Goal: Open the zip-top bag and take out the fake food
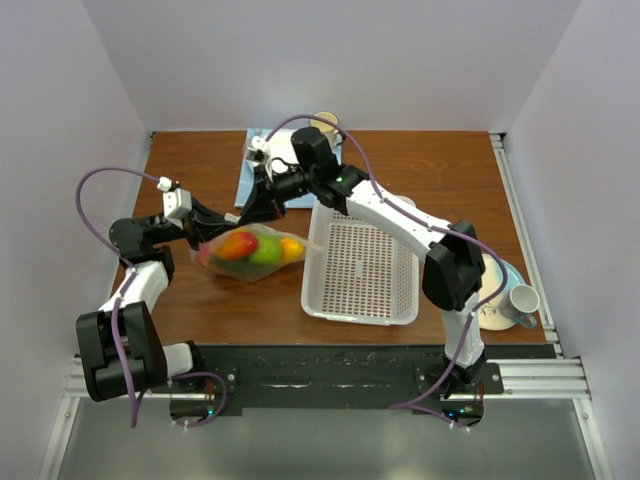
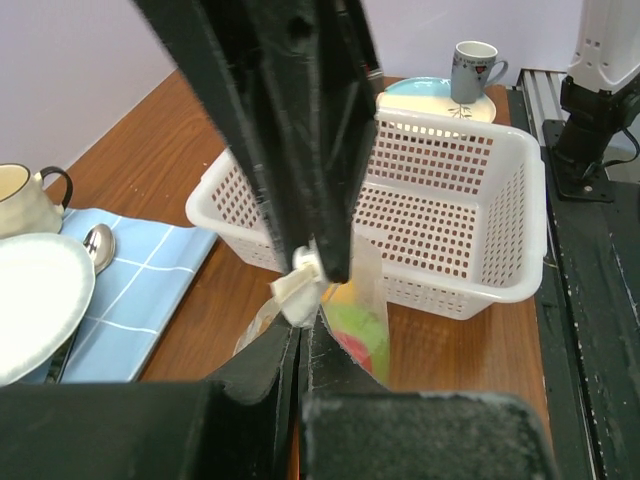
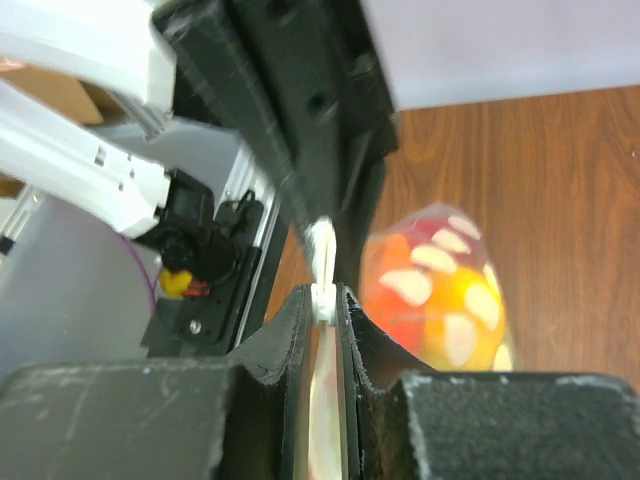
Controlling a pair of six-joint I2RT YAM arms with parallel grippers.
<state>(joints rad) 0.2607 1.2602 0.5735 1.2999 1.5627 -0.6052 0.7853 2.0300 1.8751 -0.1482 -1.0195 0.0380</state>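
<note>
We are seeing the zip-top bag (image 1: pixel 250 264) held up over the wooden desk (image 1: pixel 440 165), toward its left edge and just beside a white basket (image 1: pixel 360 270). The fake food (image 1: pixel 262 248) is sitting inside the bag. The left tool (image 1: pixel 228 226) and right tool (image 1: pixel 246 215) are meeting tip to tip, each clamping closed on the bag's white zip edge.

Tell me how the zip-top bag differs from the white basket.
The zip-top bag is clear and floppy; the basket is white, rigid and perforated. The bag holds the fake food; the basket holds nothing. The left gripper and right gripper pinch the bag's edge; the basket lies untouched. Both are containers.
</note>
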